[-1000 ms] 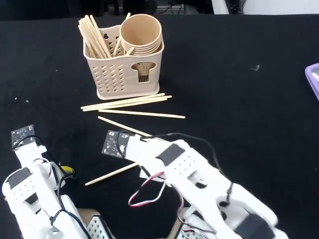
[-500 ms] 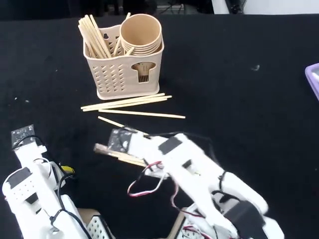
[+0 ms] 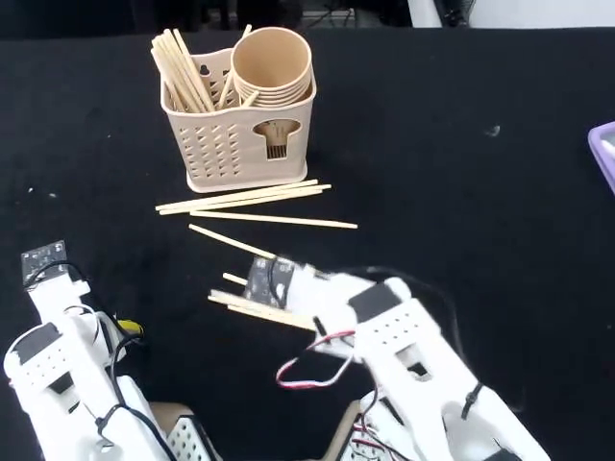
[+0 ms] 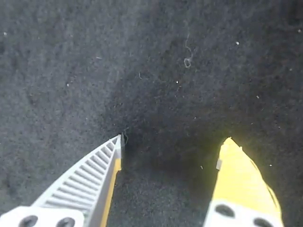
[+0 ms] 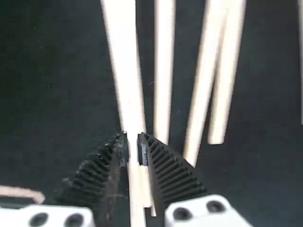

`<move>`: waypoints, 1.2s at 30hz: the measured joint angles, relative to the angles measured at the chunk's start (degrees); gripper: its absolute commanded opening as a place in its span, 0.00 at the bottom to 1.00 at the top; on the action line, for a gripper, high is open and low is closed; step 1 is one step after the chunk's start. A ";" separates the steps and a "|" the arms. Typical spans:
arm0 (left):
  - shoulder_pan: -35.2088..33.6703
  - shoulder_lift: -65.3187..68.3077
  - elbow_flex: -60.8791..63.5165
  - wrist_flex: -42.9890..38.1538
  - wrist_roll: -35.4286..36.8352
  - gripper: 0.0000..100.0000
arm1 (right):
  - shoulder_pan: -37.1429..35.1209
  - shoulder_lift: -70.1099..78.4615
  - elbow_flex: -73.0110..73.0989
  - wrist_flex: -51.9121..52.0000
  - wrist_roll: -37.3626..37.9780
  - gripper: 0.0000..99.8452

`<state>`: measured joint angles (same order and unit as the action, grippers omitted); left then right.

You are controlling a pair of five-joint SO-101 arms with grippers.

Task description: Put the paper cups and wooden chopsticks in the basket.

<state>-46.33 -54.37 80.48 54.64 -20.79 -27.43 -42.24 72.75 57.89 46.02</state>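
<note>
The right pincer (image 5: 132, 146) has just closed on a wooden chopstick (image 5: 122, 80) low over the bench (image 3: 461, 240) and is clenched on it. The basket (image 3: 235, 144) stands well ahead of it. The left pincer (image 4: 173, 139) gapes, released.

Paper cups (image 3: 272, 60) and chopsticks (image 3: 181, 67) in basket (image 3: 231, 144), loose chopsticks (image 3: 259, 200) on table (image 3: 480, 240) before it

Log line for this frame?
left gripper open above table | right gripper shut on chopstick | basket holds cups, chopsticks | loose chopsticks on table
</note>
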 measured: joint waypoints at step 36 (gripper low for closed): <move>0.00 0.00 0.00 0.00 0.00 0.32 | -7.38 4.66 1.93 -4.13 -5.80 0.04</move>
<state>-46.33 -54.37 80.48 54.64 -20.79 -34.81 -37.58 74.68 53.76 40.22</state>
